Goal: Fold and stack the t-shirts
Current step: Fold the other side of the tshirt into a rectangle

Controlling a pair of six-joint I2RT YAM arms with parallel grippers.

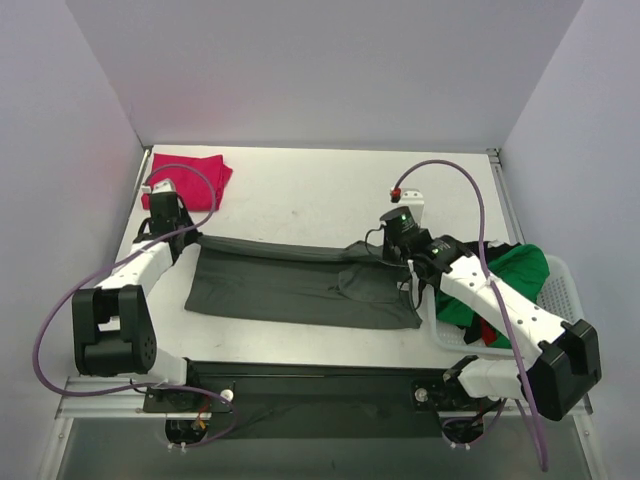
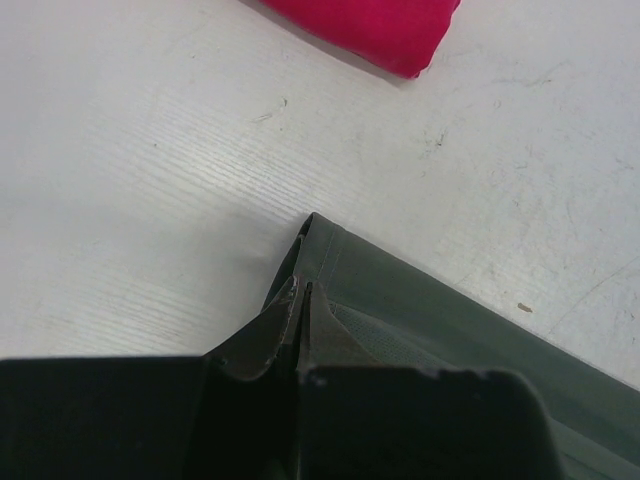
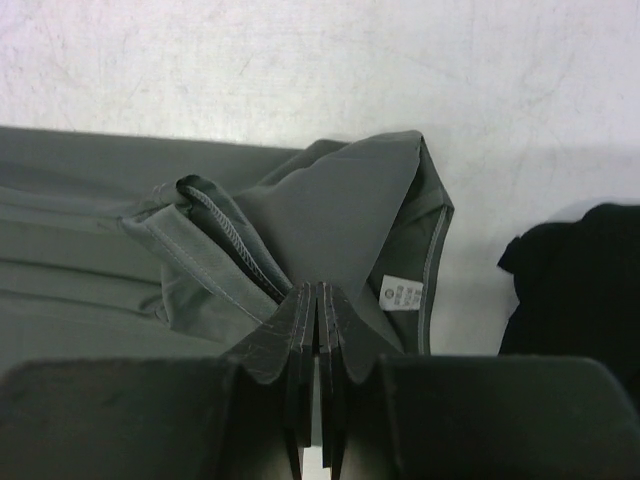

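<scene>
A dark grey-green t-shirt [image 1: 290, 285] lies in a long folded strip across the middle of the table. My left gripper [image 1: 188, 238] is shut on its far left corner; the left wrist view shows the closed jaws [image 2: 302, 288] pinching the hem [image 2: 420, 310]. My right gripper [image 1: 398, 255] is shut on the bunched right end, with cloth [image 3: 330, 210] gathered up to the closed jaws [image 3: 318, 290] next to a white label [image 3: 400, 293]. A folded magenta-red t-shirt [image 1: 190, 175] sits at the far left. Bright green [image 1: 515, 275] and black [image 3: 580, 280] t-shirts lie crumpled in the basket.
The white plastic basket [image 1: 565, 290] stands at the right edge of the table, beside my right arm. White walls close in the table at the back and on both sides. The magenta-red t-shirt [image 2: 380, 25] lies just beyond my left gripper.
</scene>
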